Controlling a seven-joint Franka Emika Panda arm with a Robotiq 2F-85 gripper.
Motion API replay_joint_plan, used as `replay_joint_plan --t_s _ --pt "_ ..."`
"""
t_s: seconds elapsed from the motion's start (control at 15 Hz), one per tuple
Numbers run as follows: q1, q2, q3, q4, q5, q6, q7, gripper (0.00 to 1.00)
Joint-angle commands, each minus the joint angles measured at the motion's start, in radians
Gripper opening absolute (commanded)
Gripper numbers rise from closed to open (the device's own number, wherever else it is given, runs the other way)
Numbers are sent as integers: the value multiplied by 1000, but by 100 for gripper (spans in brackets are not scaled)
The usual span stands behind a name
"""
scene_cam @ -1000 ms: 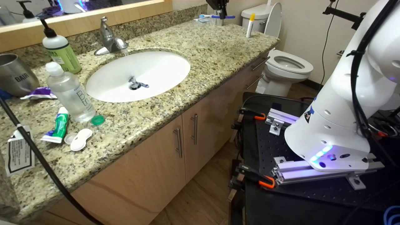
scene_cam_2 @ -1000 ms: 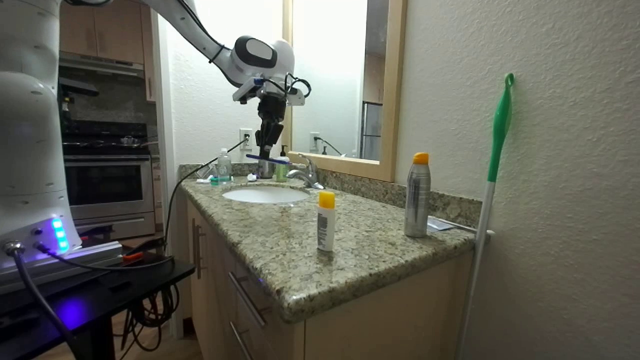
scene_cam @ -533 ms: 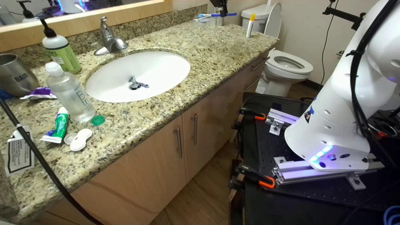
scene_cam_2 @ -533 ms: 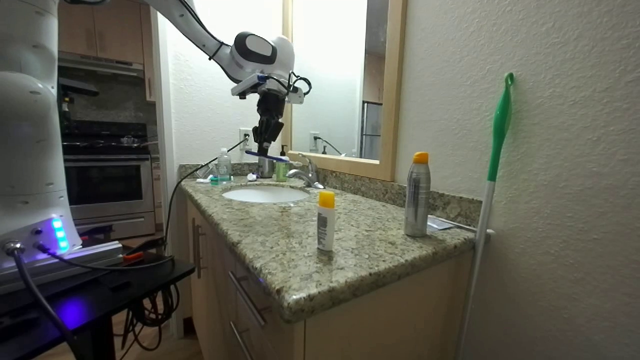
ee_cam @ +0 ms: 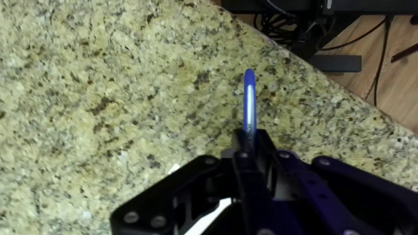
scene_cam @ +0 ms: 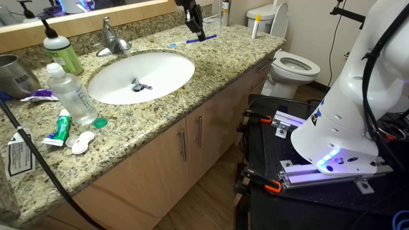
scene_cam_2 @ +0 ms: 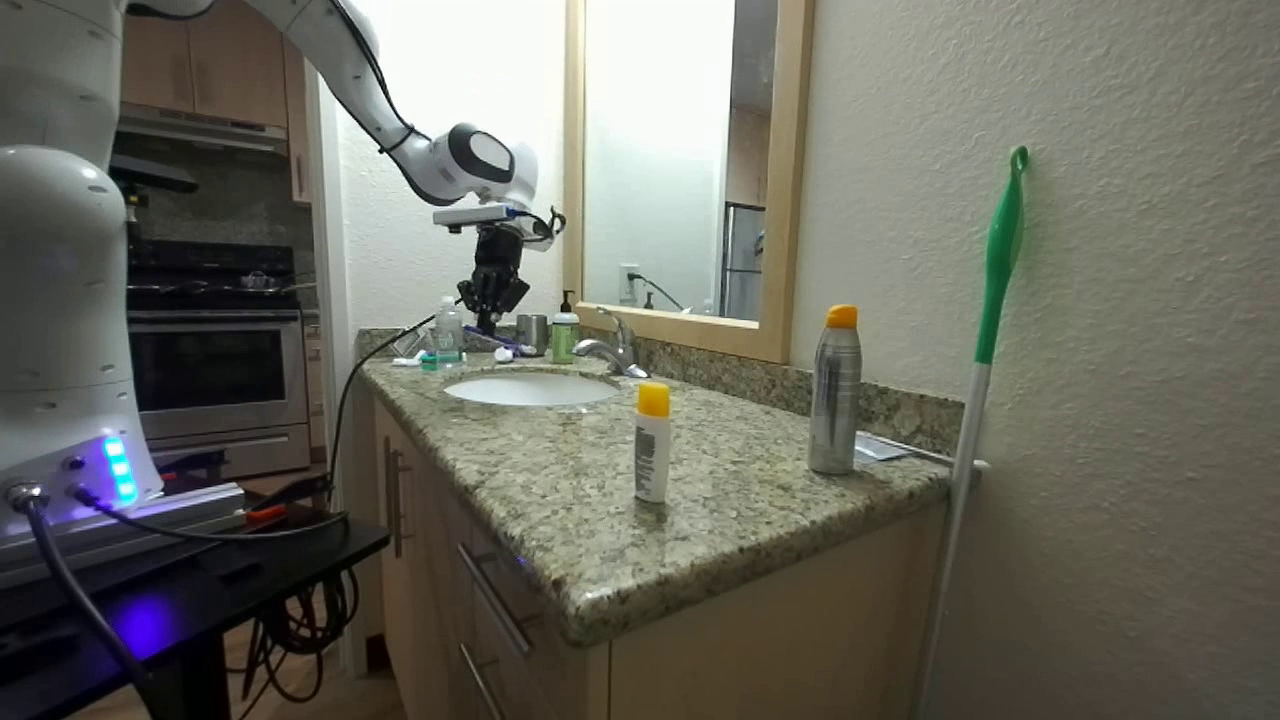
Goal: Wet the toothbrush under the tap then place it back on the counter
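Blue-handled toothbrush (scene_cam: pixel 191 41) sits upper middle of the frame in an exterior view, pinched around its handle by the claw (ee_cam: pixel 250 139); looks to be held off the worktop (scene_cam: pixel 150 116). Wrist view: handle squeezed between the tips, butt end poking toward the top of the frame.

Key relation: the tap (scene_cam: pixel 113 41) stands left of the claw in an exterior view, and the toothbrush points its bristle end that way. Long axis runs across the frame, slanted, bristle end lower. Bristles not under the spout; height over the basin (scene_cam: pixel 169 72) hard to judge. Single arm (scene_cam: pixel 348 105), so no handover question.

My read: wetting comes next, so carry it bristles first to the spout, no regrip. Damp or not: too small to tell. Slim shaft might swivel if it bumps the tap.

Materials: speckled beige-grey granite, glossy white oval bowl, curved chrome spout with maybe a faint trickle. Light wood cabinet doors (scene_cam: pixel 153 166) below. Far left: steel cup (scene_cam: pixel 16 81), clear plastic bottle (scene_cam: pixel 72 95), green-and-white tube (scene_cam: pixel 61 127).
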Motion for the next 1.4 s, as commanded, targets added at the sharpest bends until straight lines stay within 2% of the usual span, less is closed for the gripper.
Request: replay_joint_plan --t_s 0.0,0.07,0.13,0.2,0.27,0.4,0.47,0.6,0.67,0.73,0.87,0.93,1.07,1.13,1.33 --pt "6 10 13 3 0 -2 -17 10" --pt "10 16 17 3 0 -2 -27 10" --pt "10 19 18 3 0 -2 -34 3" --pt "2 13 13 1 -21 3 -77 3" --pt "-8 49 17 46 -12 -32 -191 3" --pt "-37 135 13 146 34 -20 -352 3" --pt "-89 185 52 213 63 -35 -426 3" --pt "-140 275 70 331 119 -58 -578 3" --pt "-133 323 45 384 149 -87 -652 3" --pt "-145 376 55 440 171 -137 -685 3" --pt "-129 475 57 554 170 -283 -637 3" --pt "-137 367 48 417 152 -166 -642 10" --pt "-135 447 61 498 152 -233 -636 10" --pt "-132 467 63 519 151 -245 -634 3" --pt "-153 460 74 511 258 -186 -554 3"
